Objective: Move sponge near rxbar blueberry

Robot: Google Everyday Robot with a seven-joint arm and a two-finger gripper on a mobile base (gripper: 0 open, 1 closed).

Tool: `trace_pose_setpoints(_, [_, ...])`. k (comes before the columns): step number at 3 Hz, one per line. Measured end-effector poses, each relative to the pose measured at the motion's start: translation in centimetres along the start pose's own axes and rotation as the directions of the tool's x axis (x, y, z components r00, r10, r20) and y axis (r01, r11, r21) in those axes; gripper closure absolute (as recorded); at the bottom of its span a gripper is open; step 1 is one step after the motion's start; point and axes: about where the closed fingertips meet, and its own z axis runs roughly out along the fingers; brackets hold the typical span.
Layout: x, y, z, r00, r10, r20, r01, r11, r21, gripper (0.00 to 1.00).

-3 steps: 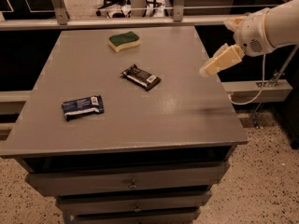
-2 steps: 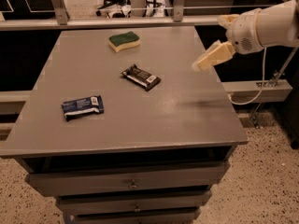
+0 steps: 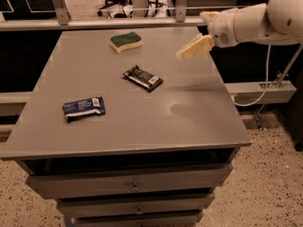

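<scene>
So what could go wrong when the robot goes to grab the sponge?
The gripper hangs above the right side of the table, apart from the sponge near the far edge, so a push might knock it off the back. On the way to the rxbar blueberry, it could bump the black bar lying between them.

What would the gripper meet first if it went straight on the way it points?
The gripper hangs above the table top near its right edge, pointing left and downward. It would probably meet that bare top first, just short of the black-wrapped bar; height is unclear, so perhaps the bar itself.
</scene>
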Motion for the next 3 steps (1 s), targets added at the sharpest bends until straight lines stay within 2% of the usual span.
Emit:
trace_pose_setpoints(1, [-0.9,-0.6,3.0,0.998,0.056,0.002,-0.056,0.9984,0.010,0.00])
trace_pose_setpoints(2, [-1.4,-0.4,6.2,0.986,0.162,0.033,-0.163,0.9854,0.048,0.00])
trace_pose_setpoints(3, [0.9,-1.0,11.9,0.980,0.170,0.100,-0.177,0.9819,0.068,0.00])
